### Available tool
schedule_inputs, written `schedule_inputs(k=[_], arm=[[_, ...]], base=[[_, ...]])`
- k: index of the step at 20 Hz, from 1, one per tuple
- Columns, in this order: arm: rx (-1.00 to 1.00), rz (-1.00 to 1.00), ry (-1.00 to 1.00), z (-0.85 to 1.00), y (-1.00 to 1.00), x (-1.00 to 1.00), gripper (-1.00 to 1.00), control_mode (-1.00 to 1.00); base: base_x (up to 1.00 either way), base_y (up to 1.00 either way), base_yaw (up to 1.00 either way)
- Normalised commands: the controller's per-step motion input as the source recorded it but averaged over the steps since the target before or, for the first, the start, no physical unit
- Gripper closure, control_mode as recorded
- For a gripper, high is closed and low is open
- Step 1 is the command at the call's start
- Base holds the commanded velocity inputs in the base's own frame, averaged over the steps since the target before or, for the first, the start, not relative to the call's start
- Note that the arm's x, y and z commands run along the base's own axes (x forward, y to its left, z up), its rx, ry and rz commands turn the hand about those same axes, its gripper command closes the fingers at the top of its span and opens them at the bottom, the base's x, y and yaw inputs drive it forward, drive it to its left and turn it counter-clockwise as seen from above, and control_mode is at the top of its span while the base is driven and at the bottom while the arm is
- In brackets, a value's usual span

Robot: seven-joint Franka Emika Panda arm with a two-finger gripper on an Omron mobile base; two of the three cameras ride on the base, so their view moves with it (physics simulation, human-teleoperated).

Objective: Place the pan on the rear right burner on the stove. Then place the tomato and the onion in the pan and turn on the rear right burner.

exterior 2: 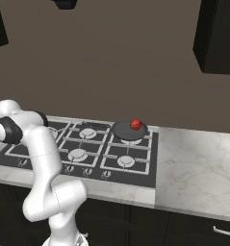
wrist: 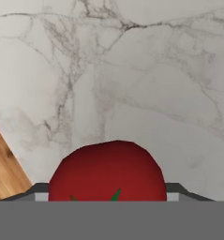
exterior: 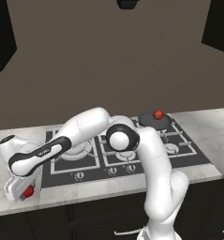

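The dark grey pan (exterior: 151, 122) (exterior 2: 126, 131) sits over the rear right burner of the black stove (exterior: 190, 158) (exterior 2: 146, 169), covering the burner. A small reddish ball, the onion (exterior: 158, 114) (exterior 2: 135, 124), lies in the pan. The tomato (exterior: 28, 191) (wrist: 107, 171), red with a green stalk, rests on the marble counter left of the stove. My gripper (exterior: 24, 192) (wrist: 107, 196) reaches down over it. Its fingertips (wrist: 42, 194) lie against the tomato's two sides.
A row of small round knobs (exterior: 79, 175) (exterior 2: 87, 171) runs along the stove's front edge. A wooden floor shows past the counter's edge. Marble counter (exterior 2: 198, 163) stretches to the right of the stove. Dark cabinets hang above.
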Motion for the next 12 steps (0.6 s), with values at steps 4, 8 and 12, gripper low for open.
schedule_inputs(k=[4, 8, 12], arm=[[0.00, 0.00, 0.00, -0.04, 0.00, 0.00, 1.00, -1.00], [0.00, 0.00, 0.00, 0.37, -0.03, -0.03, 1.00, -1.00], [0.00, 0.00, 0.00, 0.75, -0.26, 0.00, 1.00, -1.00]], base=[[0.00, 0.00, 0.00], [0.00, 0.00, 0.00], [0.00, 0.00, 0.00]])
